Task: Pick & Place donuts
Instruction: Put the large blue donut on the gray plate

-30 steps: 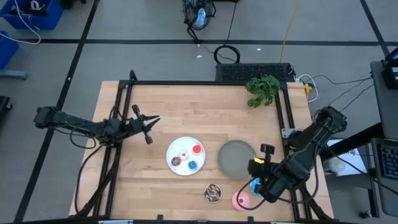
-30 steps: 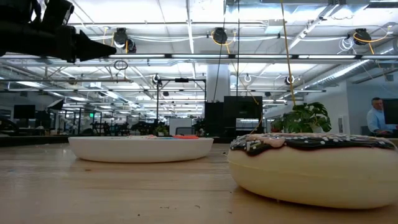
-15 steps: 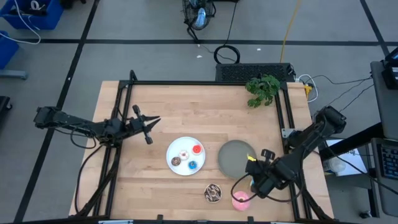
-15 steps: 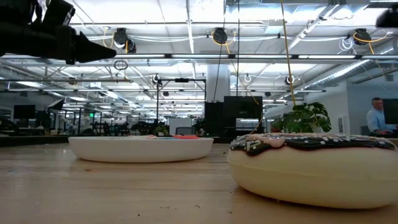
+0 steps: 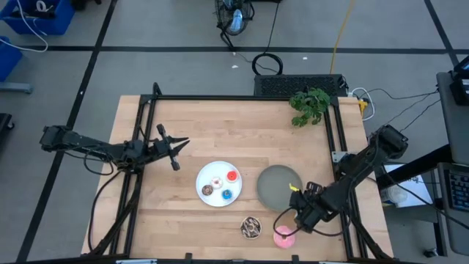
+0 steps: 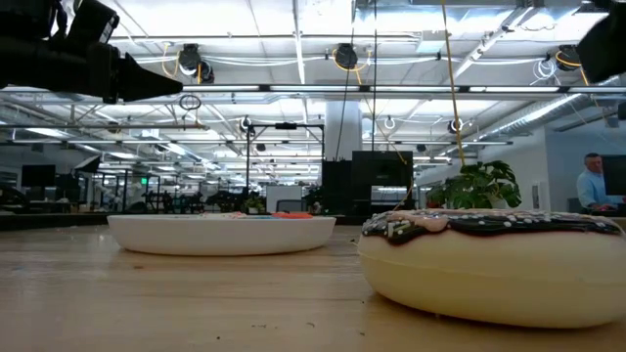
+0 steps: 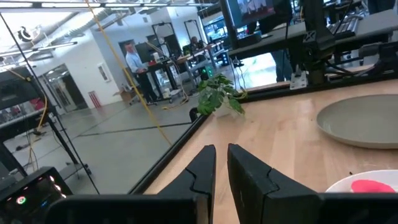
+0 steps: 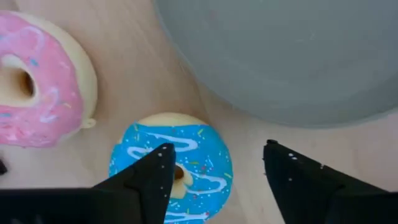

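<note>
Donuts: I see the blue sprinkled donut (image 8: 171,171) on the wood just off the grey plate (image 8: 280,56) rim, w/ the pink donut (image 8: 37,78) close beside it. My right gripper (image 8: 217,174) hangs over the blue one, fingers spread wide, holding nothing. Choc-drizzled donut (image 5: 250,228) sits near the table's front edge. Four tiny donuts lie on the white plate (image 5: 207,176). Left gripper (image 5: 176,147) waits at table's left, fingers nearly together, empty.

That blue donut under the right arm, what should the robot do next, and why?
Probably center the right gripper over the donut, then lower it. Its open fingers don't yet straddle the blue sprinkled donut, which lies on the table beside the grey plate, not yet gripped.
</note>
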Robot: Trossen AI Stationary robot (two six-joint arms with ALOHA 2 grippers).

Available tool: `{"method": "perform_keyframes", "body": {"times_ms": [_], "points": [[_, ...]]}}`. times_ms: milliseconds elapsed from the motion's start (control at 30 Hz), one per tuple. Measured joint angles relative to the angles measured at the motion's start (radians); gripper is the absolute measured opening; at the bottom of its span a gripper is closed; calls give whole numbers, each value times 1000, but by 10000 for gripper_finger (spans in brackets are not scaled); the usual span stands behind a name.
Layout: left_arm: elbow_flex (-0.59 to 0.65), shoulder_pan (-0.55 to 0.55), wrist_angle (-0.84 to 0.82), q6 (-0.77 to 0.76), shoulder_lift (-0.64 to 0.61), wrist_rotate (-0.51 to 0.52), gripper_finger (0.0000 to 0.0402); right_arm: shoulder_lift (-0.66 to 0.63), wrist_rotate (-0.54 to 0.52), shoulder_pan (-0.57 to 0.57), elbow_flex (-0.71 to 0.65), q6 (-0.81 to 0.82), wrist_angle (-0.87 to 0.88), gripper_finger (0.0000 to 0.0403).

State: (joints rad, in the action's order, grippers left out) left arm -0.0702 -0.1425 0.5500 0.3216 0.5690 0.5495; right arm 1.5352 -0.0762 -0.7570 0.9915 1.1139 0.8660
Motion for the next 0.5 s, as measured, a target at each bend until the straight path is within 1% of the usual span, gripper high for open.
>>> {"method": "perform_keyframes", "body": {"times_ms": [67, 167, 333, 500], "points": [[0, 0, 0, 19, 0, 0, 49, 1, 26, 0, -28, 4, -32, 243], [0, 0, 0, 25, 0, 0, 49, 0, 29, -3, -48, 12, -39, 253], [0, 0, 1, 47, 0, 0, 49, 0, 31, -3, -50, 2, -48, 255], [0, 0, 0, 47, 0, 0, 49, 0, 115, -4, -50, 0, -63, 248]]}}
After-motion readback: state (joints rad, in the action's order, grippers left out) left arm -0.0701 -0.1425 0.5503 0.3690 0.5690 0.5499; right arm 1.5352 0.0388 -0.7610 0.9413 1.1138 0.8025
